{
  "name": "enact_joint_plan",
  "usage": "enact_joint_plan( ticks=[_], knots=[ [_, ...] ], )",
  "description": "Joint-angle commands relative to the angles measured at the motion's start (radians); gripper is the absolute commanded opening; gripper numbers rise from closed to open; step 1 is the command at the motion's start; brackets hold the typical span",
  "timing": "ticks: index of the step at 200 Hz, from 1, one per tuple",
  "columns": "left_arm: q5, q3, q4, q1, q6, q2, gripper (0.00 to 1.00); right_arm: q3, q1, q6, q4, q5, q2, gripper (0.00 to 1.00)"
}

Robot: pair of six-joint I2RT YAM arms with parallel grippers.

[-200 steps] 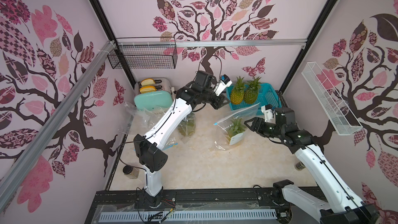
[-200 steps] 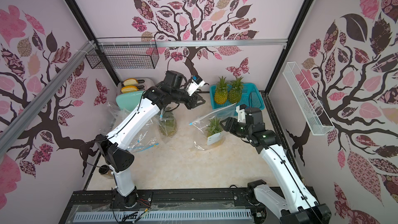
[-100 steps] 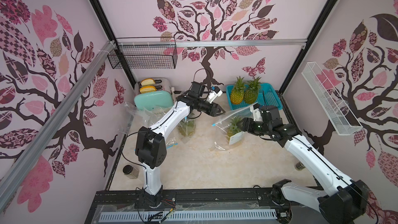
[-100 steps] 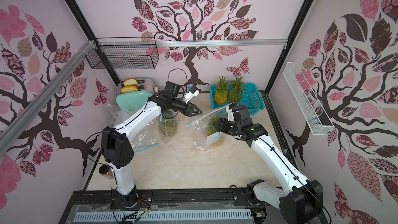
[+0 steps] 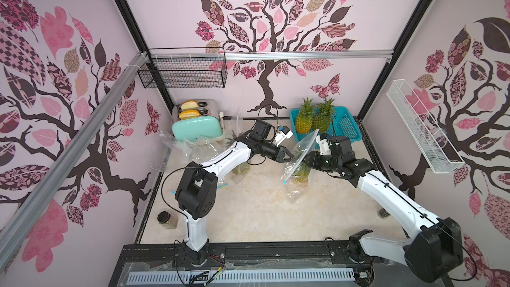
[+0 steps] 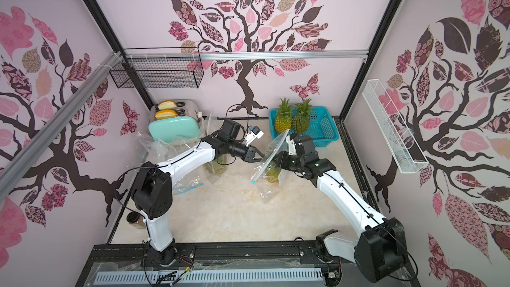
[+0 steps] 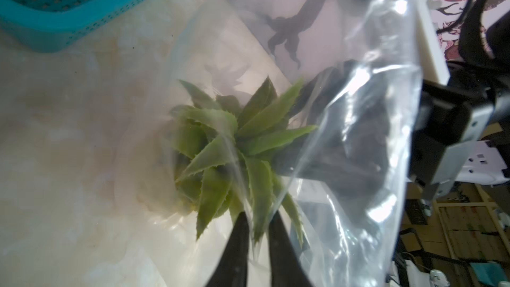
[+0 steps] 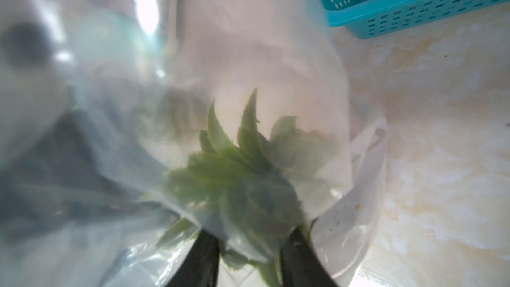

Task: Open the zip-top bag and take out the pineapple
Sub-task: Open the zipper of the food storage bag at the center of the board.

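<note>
The clear zip-top bag (image 5: 299,150) (image 6: 271,153) stands mid-table, its blue-tipped mouth edge lifted. Inside stands the pineapple (image 5: 302,173) (image 6: 273,173), its green crown (image 7: 220,139) (image 8: 234,172) pointing up. My left gripper (image 5: 289,158) (image 6: 260,156) (image 7: 259,216) is shut on the bag's thin film at the mouth edge. From the opposite side, my right gripper (image 5: 305,160) (image 6: 277,158) (image 8: 251,233) is closing at the bag's mouth by the leafy crown, its jaws still part open. Blurred plastic lies over the leaves, so I cannot tell whether film is between fingers and leaves.
A teal basket (image 5: 345,128) at the back right holds two pineapples (image 5: 303,118). A mint toaster (image 5: 197,129) stands back left, with crumpled clear bags (image 5: 179,146) beside it. Another bagged pineapple (image 5: 240,168) sits under my left arm. A jar (image 5: 167,219) stands front left.
My left arm came down from near the basket to the bag and shut on its edge. My right gripper reached in toward the crown and is closing at the bag's mouth.
</note>
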Motion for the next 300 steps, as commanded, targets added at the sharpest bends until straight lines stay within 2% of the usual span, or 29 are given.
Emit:
enact_joint_plan(
  ticks=[1, 10, 23, 46, 81, 142, 168, 189, 206, 217, 242, 277, 300],
  knots=[
    [0.004, -0.021, 0.078, -0.006, -0.040, -0.053, 0.00, -0.013, 0.004, -0.015, 0.019, -0.001, 0.006, 0.13],
    [-0.019, -0.030, 0.079, -0.006, -0.040, -0.063, 0.00, -0.019, 0.004, -0.021, 0.020, 0.012, -0.004, 0.05],
    [-0.058, -0.040, 0.071, -0.006, -0.034, -0.086, 0.00, -0.034, 0.002, -0.030, 0.022, 0.034, -0.034, 0.00],
    [-0.129, -0.081, 0.054, -0.005, -0.015, -0.143, 0.00, -0.065, -0.030, -0.057, 0.031, 0.029, -0.092, 0.00],
    [-0.245, -0.161, 0.040, 0.023, -0.011, -0.220, 0.00, -0.097, -0.135, -0.101, 0.023, -0.060, -0.138, 0.00],
    [-0.297, -0.304, 0.047, 0.130, -0.025, -0.333, 0.00, -0.154, -0.268, -0.145, 0.035, -0.134, -0.142, 0.00],
    [-0.290, -0.327, 0.046, 0.130, -0.025, -0.340, 0.00, -0.167, -0.282, -0.146, 0.048, -0.156, -0.142, 0.00],
    [-0.257, -0.360, 0.121, 0.127, -0.079, -0.330, 0.00, -0.159, -0.281, -0.147, 0.052, -0.199, -0.134, 0.00],
    [-0.229, -0.385, 0.201, 0.106, -0.128, -0.322, 0.00, -0.134, -0.281, -0.154, 0.040, -0.255, -0.134, 0.09],
    [-0.228, -0.385, 0.232, 0.078, -0.140, -0.315, 0.00, -0.107, -0.282, -0.163, 0.016, -0.276, -0.136, 0.20],
    [-0.239, -0.363, 0.291, 0.002, -0.153, -0.296, 0.00, 0.007, -0.280, -0.208, -0.118, -0.273, -0.145, 0.35],
    [-0.223, -0.369, 0.425, -0.027, -0.229, -0.268, 0.00, 0.206, -0.245, -0.254, -0.328, -0.191, -0.165, 0.41],
    [-0.228, -0.371, 0.428, -0.026, -0.224, -0.265, 0.00, 0.331, -0.132, -0.258, -0.425, -0.100, -0.135, 0.44]
  ],
)
